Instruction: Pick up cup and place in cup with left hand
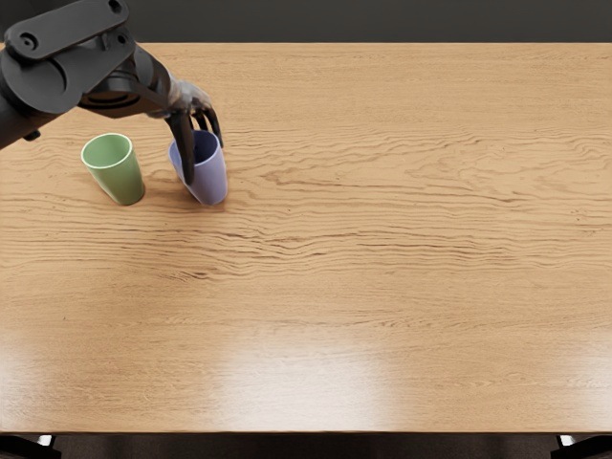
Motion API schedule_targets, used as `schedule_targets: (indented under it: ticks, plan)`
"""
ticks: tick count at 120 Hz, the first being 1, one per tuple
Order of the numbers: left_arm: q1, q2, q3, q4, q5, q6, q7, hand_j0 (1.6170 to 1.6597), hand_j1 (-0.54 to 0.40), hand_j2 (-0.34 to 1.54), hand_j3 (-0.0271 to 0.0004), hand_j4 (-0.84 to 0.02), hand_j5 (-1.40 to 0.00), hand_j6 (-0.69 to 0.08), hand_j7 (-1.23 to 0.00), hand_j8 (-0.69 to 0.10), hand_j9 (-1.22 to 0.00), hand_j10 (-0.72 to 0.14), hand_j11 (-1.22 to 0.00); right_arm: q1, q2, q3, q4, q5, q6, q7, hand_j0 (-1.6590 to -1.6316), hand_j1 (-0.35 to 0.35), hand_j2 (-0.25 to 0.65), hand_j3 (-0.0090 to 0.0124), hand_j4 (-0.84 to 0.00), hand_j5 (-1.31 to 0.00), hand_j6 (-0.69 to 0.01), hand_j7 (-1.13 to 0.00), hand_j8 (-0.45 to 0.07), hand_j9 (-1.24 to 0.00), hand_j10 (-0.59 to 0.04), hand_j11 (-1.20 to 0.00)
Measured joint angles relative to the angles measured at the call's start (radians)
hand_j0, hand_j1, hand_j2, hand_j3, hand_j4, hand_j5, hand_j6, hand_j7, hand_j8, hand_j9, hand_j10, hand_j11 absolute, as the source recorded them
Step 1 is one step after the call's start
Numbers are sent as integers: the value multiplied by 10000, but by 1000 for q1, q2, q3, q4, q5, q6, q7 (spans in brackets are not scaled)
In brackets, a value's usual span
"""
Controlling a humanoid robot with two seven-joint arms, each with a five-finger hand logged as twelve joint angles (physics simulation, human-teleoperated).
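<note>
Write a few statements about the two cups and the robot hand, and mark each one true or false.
1. The left robot hand is at the purple cup. True.
2. The green cup is to the left of the purple cup in the picture. True.
3. One cup already sits inside the other. False: they are side by side, with a gap between them where the table shows.
4. The green cup is lying on its side. False: it is upright, with its open top facing up.
5. The arm reaching in enters from the right edge of the picture. False: it comes in from the left edge.
</note>
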Motion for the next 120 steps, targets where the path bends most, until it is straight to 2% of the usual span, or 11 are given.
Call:
schedule_targets:
  ticks: [27,41,44,57,68,73,85,87,92,97,120]
  plan:
    - [-37,28,0,-3,-27,-46,10,16557,-1460,5705,1,-5241,-7922,-3341,-7863,-3723,-7959,-5361,-7914,0,0,0,0,0,0,0,-16581,-3202,-50,0,-238,-311,-237,-311,-238,-311,-238,-311]
    - [-63,37,0,-3,-47,-71,24,16560,-1476,6161,1,-5361,-8007,-3453,-8033,-3948,-8084,-5444,-8013,1,0,0,0,0,0,0,-16581,-3202,-50,0,-238,-311,-237,-311,-238,-311,-238,-311]
    - [-68,40,0,-3,-51,-75,28,16560,-1474,6250,1,-5407,-8009,-3485,-8054,-3927,-8138,-5723,-8040,1,0,0,0,0,0,0,-16581,-3202,-50,0,-238,-311,-237,-311,-238,-311,-238,-311]
    - [-90,60,0,-3,-67,-93,41,16561,-1490,6550,1,-5381,-8106,-3541,-8198,-4139,-8283,-5581,-8150,1,0,2,0,0,0,-1,-16581,-3202,-50,0,-238,-311,-237,-311,-238,-311,-239,-311]
    - [-108,79,-1,-3,-75,-97,49,16563,-1516,6901,1,-5531,-8214,-3937,-8260,-4267,-8432,-5668,-8223,1,0,6,0,0,0,0,-16581,-3202,-50,0,-238,-311,-237,-311,-238,-311,-239,-311]
    - [-117,85,-1,-3,-78,-98,51,16563,-1456,6940,1,-5629,-8283,-3747,-8310,-4297,-8512,-5733,-8256,1,0,7,0,0,0,0,-16581,-3202,-50,0,-238,-311,-237,-311,-238,-311,-239,-311]
    - [-139,123,0,-3,-92,-98,54,16563,-1440,7119,1,-5669,-8449,-3911,-8425,-4597,-8529,-5724,-8349,1,0,8,0,0,0,-1,-16581,-3202,-50,0,-238,-311,-237,-311,-238,-311,-239,-311]
    - [-143,130,1,-3,-94,-100,55,16563,-1390,6983,1,-5641,-8563,-3848,-8525,-3822,-8524,-5736,-8364,1,0,9,0,0,0,-1,-16581,-3202,-50,0,-238,-311,-237,-311,-238,-311,-239,-311]
    - [-150,137,1,-3,-98,-99,55,16563,-1413,6953,1,-5603,-8515,-3908,-8477,-3975,-8500,-5732,-8405,1,0,9,0,0,0,-1,-16581,-3202,-50,0,-238,-311,-237,-311,-238,-311,-239,-311]
    - [-159,149,1,-3,-107,-100,55,16564,-1505,6680,1,-5408,-8609,-3816,-8567,-3637,-8521,-5503,-8442,1,0,9,0,0,0,-1,-16581,-3202,-50,0,-238,-311,-237,-311,-238,-311,-239,-311]
    - [-177,191,2,-5,-123,-101,56,16566,-1641,6863,1,-5209,-8895,-3595,-8910,-3620,-8575,-5250,-8626,2,0,9,1,0,0,-1,-16581,-3202,-50,0,-237,-311,-237,-311,-238,-311,-239,-311]
